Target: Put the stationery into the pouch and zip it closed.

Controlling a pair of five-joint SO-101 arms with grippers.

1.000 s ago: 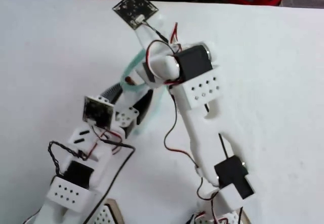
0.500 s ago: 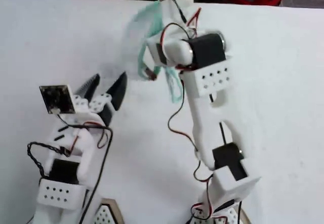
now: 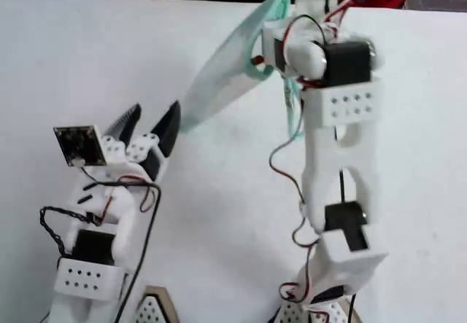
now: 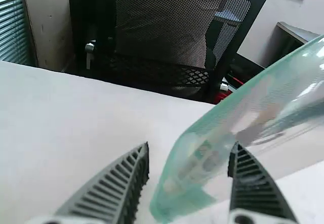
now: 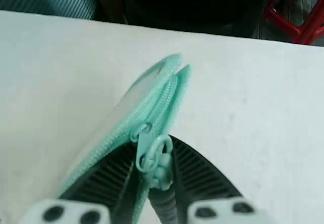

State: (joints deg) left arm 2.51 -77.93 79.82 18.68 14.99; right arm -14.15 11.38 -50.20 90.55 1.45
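- The right gripper [image 5: 152, 155] is clamped on the zipper end of the mint-green pouch [image 3: 226, 75], above the white table [image 3: 73, 60].
- The pouch slants down from that grip, its free end just ahead of the left gripper [image 3: 153, 115].
- The left gripper's 2 fingers [image 4: 121, 183] stand spread, holding nothing.

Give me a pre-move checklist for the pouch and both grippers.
1. Right gripper shut on the pouch at its zipper pull: ok.
2. Left gripper open beside the pouch's lower end: ok.
3. Stationery inside, shapes showing through the clear wall: ok.
4. Zip fully closed: cannot tell.
5. Lower end touching the table: cannot tell.
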